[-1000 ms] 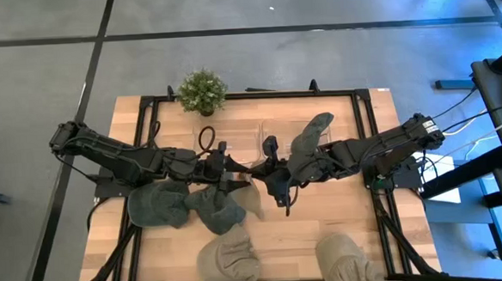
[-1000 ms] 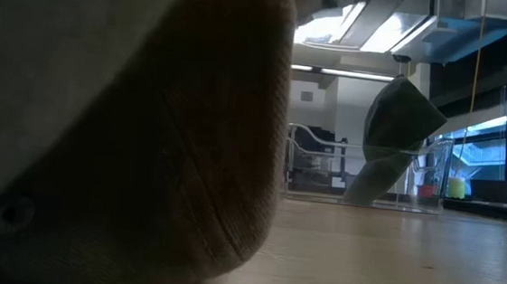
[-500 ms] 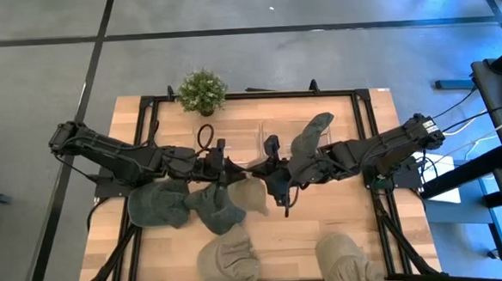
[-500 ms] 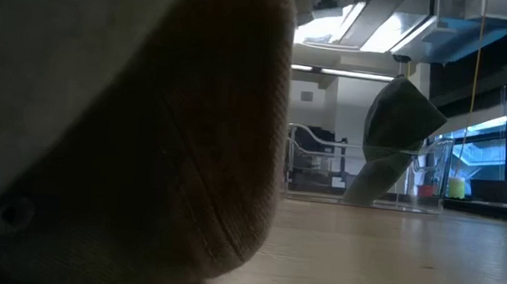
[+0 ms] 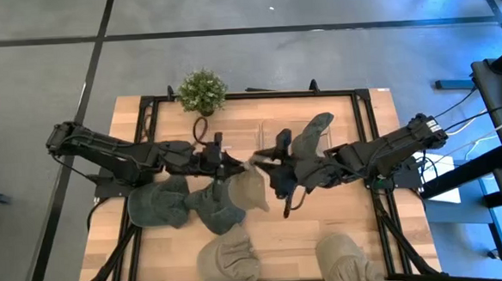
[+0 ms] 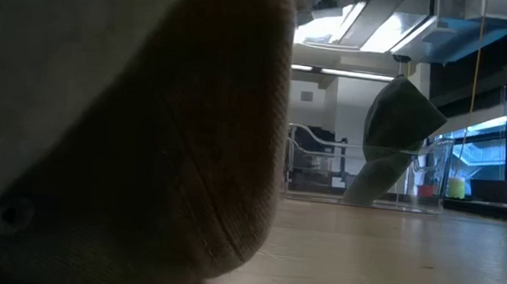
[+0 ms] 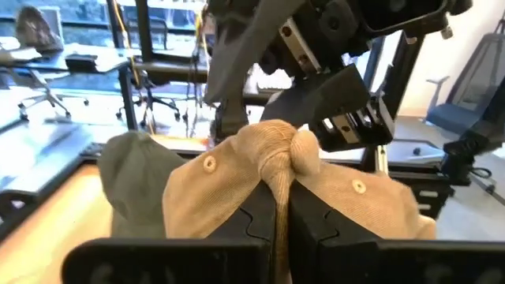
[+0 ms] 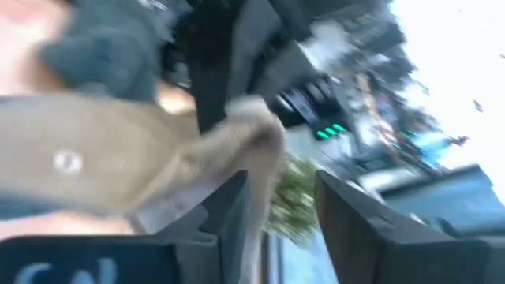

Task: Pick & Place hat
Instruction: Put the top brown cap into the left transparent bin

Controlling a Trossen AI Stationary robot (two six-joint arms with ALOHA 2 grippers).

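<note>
both grippers are meeting at mid-table over one tan fabric cap (image 5: 248,189). compared with a second ago the cap is hanging higher and more gathered between the arms, well above the dark pile — the handover to the left gripper is under way, and placing is not yet done.

the left gripper (image 7: 278,207) is clenching a bunched fold of the cap's crown; in its wrist view the cloth is pinched between the dark fingers (image 7: 252,225). the right gripper (image 5: 271,161) is pressing in from the other side and, in its own wrist view, appears to be letting go of the cap's edge — that frame is blurred, so this is a tentative reading.

around it: two dark grey-green soft hats (image 5: 183,205) are lying just beside the cap toward the left arm, another grey-green hat (image 5: 310,136) is draped over a clear plastic bin (image 5: 246,134) at the far side, two more tan caps (image 5: 229,256) are sitting near the front edge, and a small potted green plant (image 5: 201,91) is standing at the far edge of the wooden table (image 5: 379,116). the low view is mostly blocked by cloth.

the two arms are crowding each other; the draped hat is partly covering the bin opening.
</note>
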